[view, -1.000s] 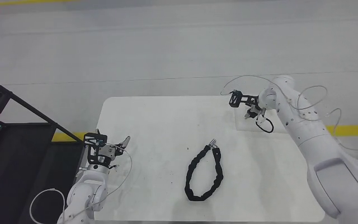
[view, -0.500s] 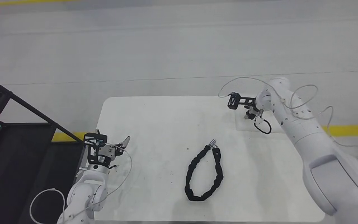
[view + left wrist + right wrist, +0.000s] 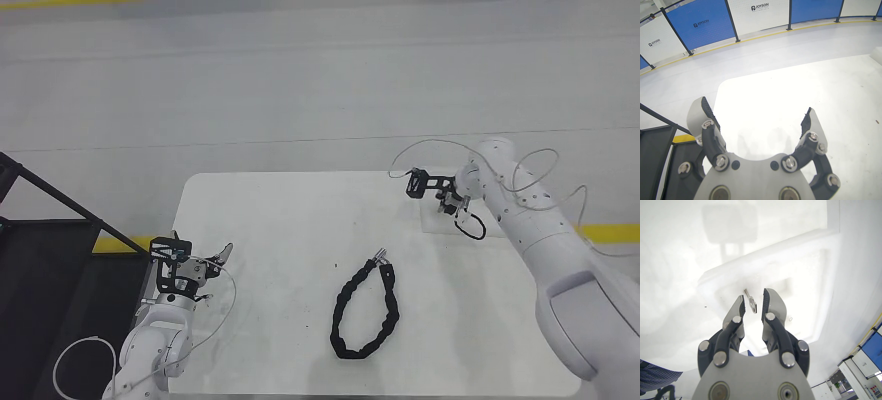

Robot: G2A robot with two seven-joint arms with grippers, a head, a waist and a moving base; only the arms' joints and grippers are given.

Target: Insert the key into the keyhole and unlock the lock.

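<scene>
Well, our right claw [image 3: 753,293] is half spread around the key [image 3: 751,303], which stands blade-first in the foam tray [image 3: 810,256], neither pad touching it. Closing off-centre, we risk tipping or jamming it. The chain lock [image 3: 365,305] lies mid-bench [image 3: 270,250], well apart; our left claw [image 3: 756,103] gapes empty.

It was a robotics test hall rather than a home or shop: a wide, smooth grey floor [image 3: 300,80] marked with a yellow line [image 3: 612,233], blue and white partition panels [image 3: 702,28] on black posts fencing the area, and one plain white table [image 3: 270,230] beside a black metal frame [image 3: 50,280].
</scene>
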